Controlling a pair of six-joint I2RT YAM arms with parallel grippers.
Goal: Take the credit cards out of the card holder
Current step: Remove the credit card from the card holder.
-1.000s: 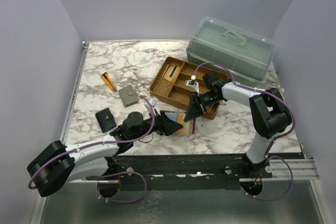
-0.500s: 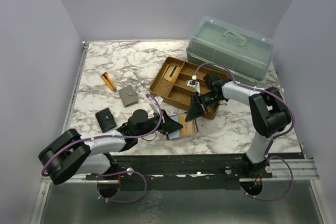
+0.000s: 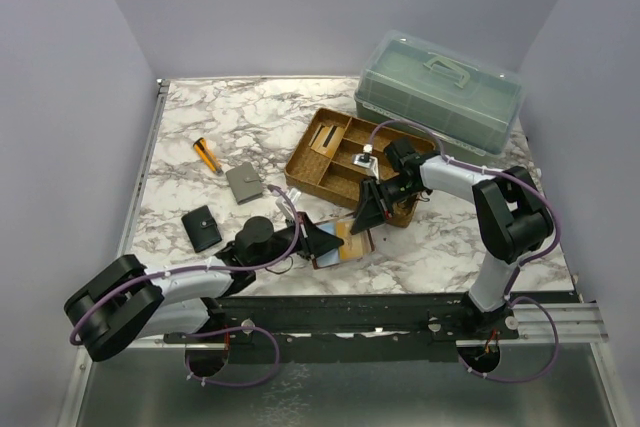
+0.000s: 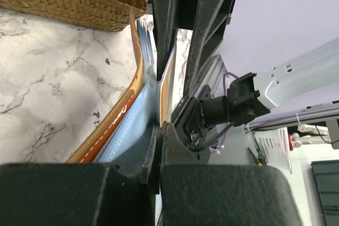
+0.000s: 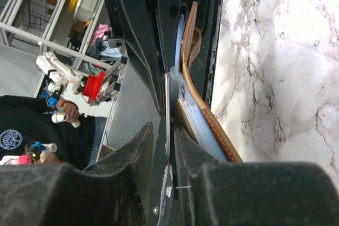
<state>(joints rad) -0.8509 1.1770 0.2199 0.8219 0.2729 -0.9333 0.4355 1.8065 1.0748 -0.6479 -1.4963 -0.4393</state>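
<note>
Leather card holder (image 3: 347, 245) at lower centre is clamped by the left claw (image 3: 322, 240) for extraction; next, the slightly parted right claw (image 3: 361, 223) should be closed on a credit card (image 4: 168, 86).

Table top (image 3: 250, 117): white marble pattern with grey veins, spreading on every side of the left claw (image 3: 332, 243) and right claw (image 3: 360, 225). Back wall (image 3: 330, 7), beyond both claws, and left wall (image 3: 60, 97) and right wall (image 3: 590, 37), outboard of each: plain lavender. Black rail (image 3: 400, 309) on the near side of the claws, grey metal surface (image 3: 350, 392) below. Light even, shadows soft.
</note>
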